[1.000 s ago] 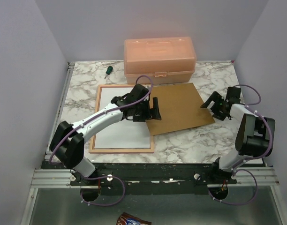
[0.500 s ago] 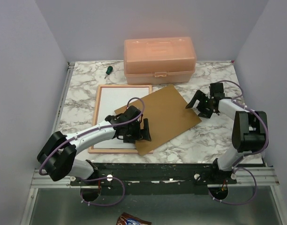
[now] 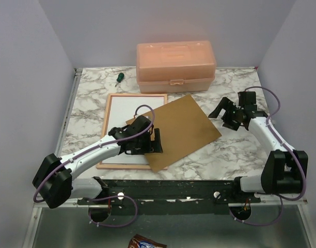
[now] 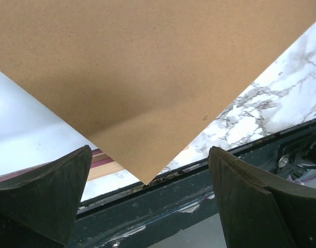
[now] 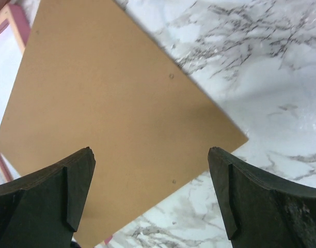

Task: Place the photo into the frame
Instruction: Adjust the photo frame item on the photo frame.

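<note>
The frame (image 3: pixel 137 95) lies flat at the left centre, pink-edged, and a plain white surface (image 3: pixel 128 111) fills its opening. The photo's printed side is out of view. A brown backing board (image 3: pixel 181 124) lies askew over the frame's near right part. My left gripper (image 3: pixel 154 143) hovers open above the board's near corner, which points between the fingers (image 4: pixel 150 201); board (image 4: pixel 147 72) and frame edge (image 4: pixel 104 165) show there. My right gripper (image 3: pixel 223 118) stands open by the board's right corner, over board (image 5: pixel 106 119) and marble, with nothing in its grip (image 5: pixel 150 196).
An orange plastic box (image 3: pixel 176 64) stands at the back, with a green-handled screwdriver (image 3: pixel 118 77) to its left. The dark rail (image 3: pixel 173 187) of the table's near edge runs just beyond the board's near corner. Grey walls close in both sides.
The board has slid left and nearer and turned, and now overlaps the frame. My left gripper drew back toward the near edge. The right gripper went left, then back right.
</note>
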Controlling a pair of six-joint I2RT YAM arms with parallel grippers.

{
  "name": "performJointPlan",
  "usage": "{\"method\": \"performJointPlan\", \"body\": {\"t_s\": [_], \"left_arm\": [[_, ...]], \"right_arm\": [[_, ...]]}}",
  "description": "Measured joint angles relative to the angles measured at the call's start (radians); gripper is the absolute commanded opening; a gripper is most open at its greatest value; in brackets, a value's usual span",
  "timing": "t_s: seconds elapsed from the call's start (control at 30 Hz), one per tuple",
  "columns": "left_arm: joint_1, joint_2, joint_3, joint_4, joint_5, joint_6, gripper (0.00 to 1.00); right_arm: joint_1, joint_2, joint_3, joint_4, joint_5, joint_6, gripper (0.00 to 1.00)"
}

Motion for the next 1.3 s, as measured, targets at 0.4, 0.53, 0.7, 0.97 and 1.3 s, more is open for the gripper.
{"method": "performJointPlan", "body": {"t_s": [0.4,0.53,0.7,0.97,1.3], "left_arm": [[0.055,-0.016,0.067,0.117,0.149,0.06,0.96],[0.086,-0.015,0.068,0.179,0.224,0.051,0.96],[0.118,-0.021,0.068,0.228,0.285,0.031,0.96],[0.168,-0.12,0.056,0.268,0.332,0.006,0.96],[0.205,-0.158,0.029,0.272,0.35,0.006,0.96]], "right_arm": [[0.051,-0.271,-0.363,0.127,-0.286,0.134,0.99],[0.101,-0.339,-0.475,0.205,-0.348,0.224,0.95],[0.152,-0.374,-0.58,0.317,-0.382,0.333,0.86],[0.233,-0.379,-0.708,0.513,-0.389,0.496,0.83],[0.336,-0.203,-0.774,0.798,-0.358,0.648,0.73]]}}
